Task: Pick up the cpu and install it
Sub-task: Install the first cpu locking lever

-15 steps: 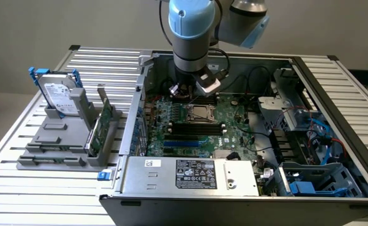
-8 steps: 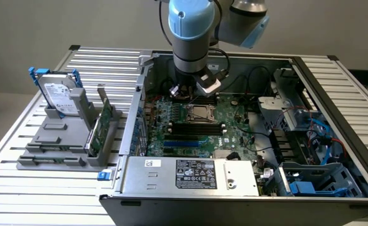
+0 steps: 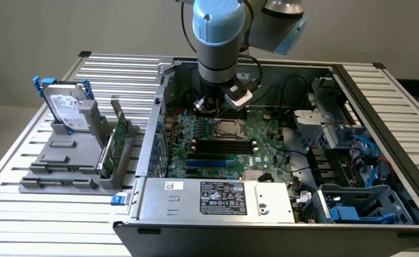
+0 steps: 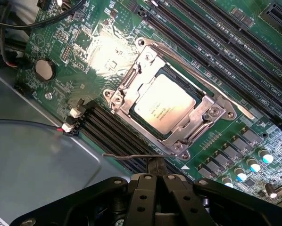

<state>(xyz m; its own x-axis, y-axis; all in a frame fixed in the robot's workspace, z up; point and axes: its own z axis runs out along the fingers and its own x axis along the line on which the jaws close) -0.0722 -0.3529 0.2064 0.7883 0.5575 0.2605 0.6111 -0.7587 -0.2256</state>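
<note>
Arm: the grey and pale-blue robot arm (image 3: pixel 220 37) is reaching down from above into the open black computer case (image 3: pixel 381 96), over the far part of the board.
Tool: the black tool (image 4: pixel 155 181) is hanging just above the green motherboard (image 3: pixel 267 155), near the socket; its fingers are pressed together and are pinching nothing.
Cpu: the small flat square cpu with the silvery-grey metal top (image 4: pixel 164 109) is lying flat inside the silver metal socket frame (image 4: pixel 131 80) on the motherboard, apart from the tool. In the exterior view it is showing as a pale square (image 3: pixel 231 128) just below the arm's end.
Socket lever: a thin wire lever (image 4: pixel 131 156) is standing out beside the frame, between the socket and the tool.
Memory slots: long black slots (image 4: pixel 108 127) are running alongside the socket on both sides.
Coin battery: a round silver cell (image 4: pixel 44 69) is sitting on the board well apart from the socket.
Worktop: the slatted metal worktop (image 3: pixel 117 69) is carrying the case and a grey plastic holder (image 3: pixel 66 160) at the exterior view's left.
Holder contents: a silver hard drive with a white label and blue bracket (image 3: pixel 68 107) is standing upright in the holder, and a long green circuit card (image 3: pixel 117 139) is standing on edge beside it.
</note>
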